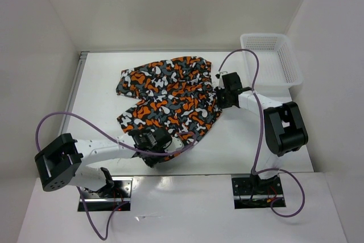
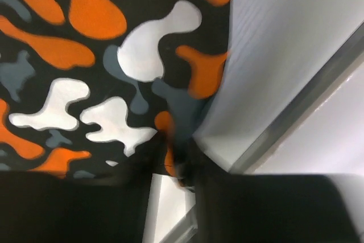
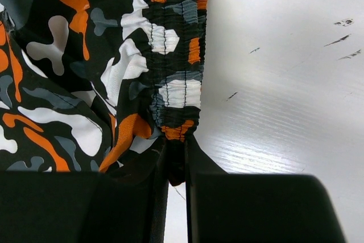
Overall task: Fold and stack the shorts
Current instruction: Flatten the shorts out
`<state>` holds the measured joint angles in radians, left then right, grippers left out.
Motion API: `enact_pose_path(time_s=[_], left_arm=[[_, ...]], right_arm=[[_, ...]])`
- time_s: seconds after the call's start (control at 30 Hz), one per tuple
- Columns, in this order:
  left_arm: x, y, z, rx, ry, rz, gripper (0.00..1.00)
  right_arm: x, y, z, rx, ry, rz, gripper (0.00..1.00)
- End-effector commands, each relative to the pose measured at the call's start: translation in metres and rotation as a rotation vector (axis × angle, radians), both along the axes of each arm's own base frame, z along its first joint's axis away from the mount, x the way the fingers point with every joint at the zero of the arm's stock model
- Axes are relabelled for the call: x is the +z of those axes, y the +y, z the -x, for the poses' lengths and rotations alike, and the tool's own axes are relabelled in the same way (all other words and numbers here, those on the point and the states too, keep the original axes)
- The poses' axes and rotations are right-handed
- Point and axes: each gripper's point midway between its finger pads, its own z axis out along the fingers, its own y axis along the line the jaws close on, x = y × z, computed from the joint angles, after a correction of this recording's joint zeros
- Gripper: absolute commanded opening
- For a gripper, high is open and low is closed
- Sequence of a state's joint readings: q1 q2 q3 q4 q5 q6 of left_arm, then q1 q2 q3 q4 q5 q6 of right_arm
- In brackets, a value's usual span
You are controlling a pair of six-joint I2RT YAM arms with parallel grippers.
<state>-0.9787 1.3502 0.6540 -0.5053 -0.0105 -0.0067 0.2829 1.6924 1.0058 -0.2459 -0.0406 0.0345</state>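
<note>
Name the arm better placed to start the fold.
Probably left: the left gripper pinches the near hem of the shorts, with cloth spread beyond to fold over; the right gripper only grips the waistband.

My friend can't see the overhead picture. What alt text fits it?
Orange, black, grey and white camouflage shorts lie crumpled on a white table, pinched at the near edge by the left gripper and at the waistband by the right gripper. A white mesh basket sits at the far right corner.
</note>
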Motion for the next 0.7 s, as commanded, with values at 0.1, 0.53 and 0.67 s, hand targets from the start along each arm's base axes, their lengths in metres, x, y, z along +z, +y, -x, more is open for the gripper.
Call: enact_pose_path(time_s=[0.1, 0.53, 0.67], left_arm=[[-0.02, 0.016, -0.004, 0.011, -0.04, -0.069, 0.0], [0.415, 0.111, -0.389, 0.867, -1.03, 0.481, 0.0], [0.532, 0.119, -0.353, 0.85, -1.193, 0.622, 0.0]], right_arm=[[0.019, 0.003, -0.005, 0.02, -0.065, -0.026, 0.0], [0.374, 0.041, -0.169, -0.048, -0.823, -0.235, 0.0], [0.473, 0.033, -0.135, -0.032, -1.013, -0.288, 0.0]])
